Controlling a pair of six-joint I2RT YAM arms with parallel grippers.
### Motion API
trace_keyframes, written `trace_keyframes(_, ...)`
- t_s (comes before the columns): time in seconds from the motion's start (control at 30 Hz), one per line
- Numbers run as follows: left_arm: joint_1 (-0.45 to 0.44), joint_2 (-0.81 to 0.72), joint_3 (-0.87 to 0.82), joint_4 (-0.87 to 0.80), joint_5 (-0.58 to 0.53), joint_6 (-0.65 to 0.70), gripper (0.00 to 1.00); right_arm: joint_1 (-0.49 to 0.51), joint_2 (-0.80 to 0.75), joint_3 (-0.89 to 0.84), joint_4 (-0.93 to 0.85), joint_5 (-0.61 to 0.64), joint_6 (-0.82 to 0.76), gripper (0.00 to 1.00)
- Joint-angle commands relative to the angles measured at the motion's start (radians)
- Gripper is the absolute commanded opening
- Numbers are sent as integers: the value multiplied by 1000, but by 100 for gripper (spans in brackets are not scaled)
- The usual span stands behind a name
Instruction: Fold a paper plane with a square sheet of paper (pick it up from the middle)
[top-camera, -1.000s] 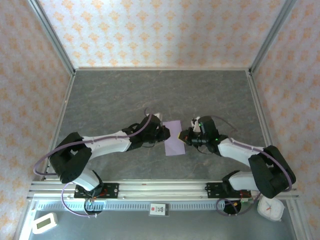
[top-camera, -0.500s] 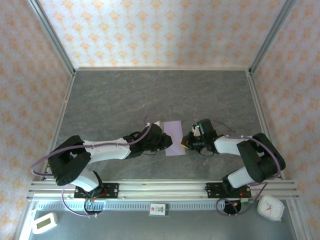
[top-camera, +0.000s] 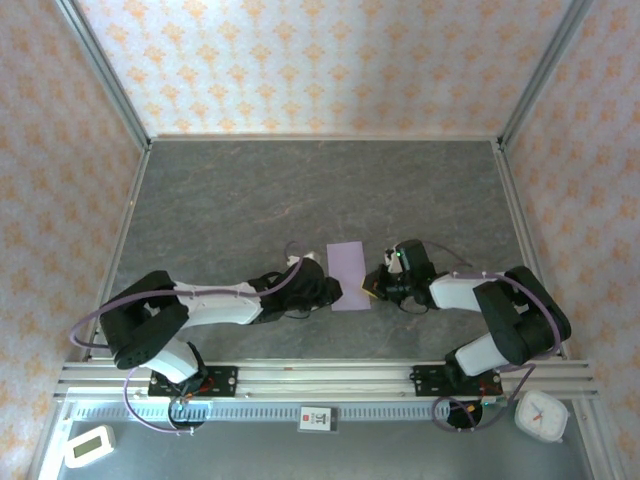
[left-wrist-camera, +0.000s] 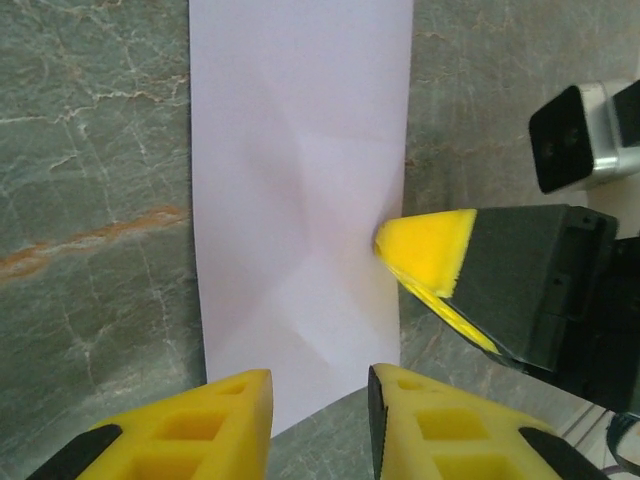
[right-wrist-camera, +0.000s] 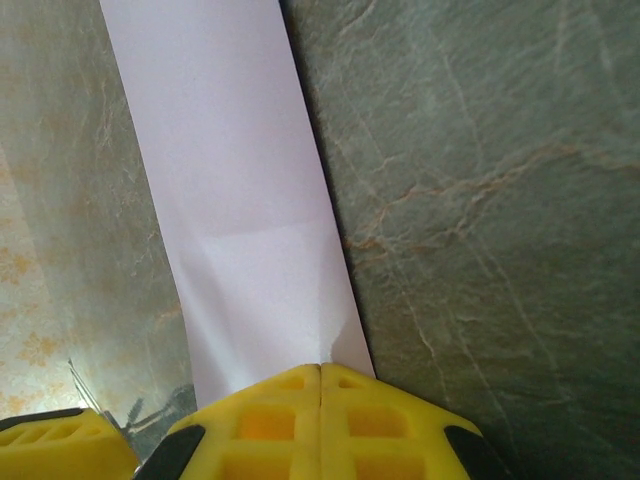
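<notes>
1. Keeping low over the grey table (top-camera: 300, 190) with the left gripper (left-wrist-camera: 320, 400), its yellow fingers (left-wrist-camera: 200, 425) standing parted and gripping nothing.
2. Lying flat just ahead of those fingertips, as a narrow creased strip: the lavender sheet of paper (left-wrist-camera: 300, 180), with its near corner reaching into the gap between them.
3. Pressing the fingers of the right gripper (right-wrist-camera: 320, 375) tightly together, tips touching the sheet's right edge; not showing clearly whether that edge is pinched.
</notes>
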Motion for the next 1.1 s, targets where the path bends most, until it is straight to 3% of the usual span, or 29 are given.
trace_keyframes(0.0,-8,35,8,36,0,-11,35,-9,19,-33,-66,46,-20,0)
trace_keyframes(0.6,-24,75,52,-49,-60,-31,41,-12,21,-31,-68,36,-26,0)
trace_keyframes(0.9,-49,154,194,-228,-105,18,41,-12,20,-30,-71,28,-28,0)
trace_keyframes(1.07,-71,105,191,-302,-197,-17,41,-13,19,-26,-79,27,-35,0)
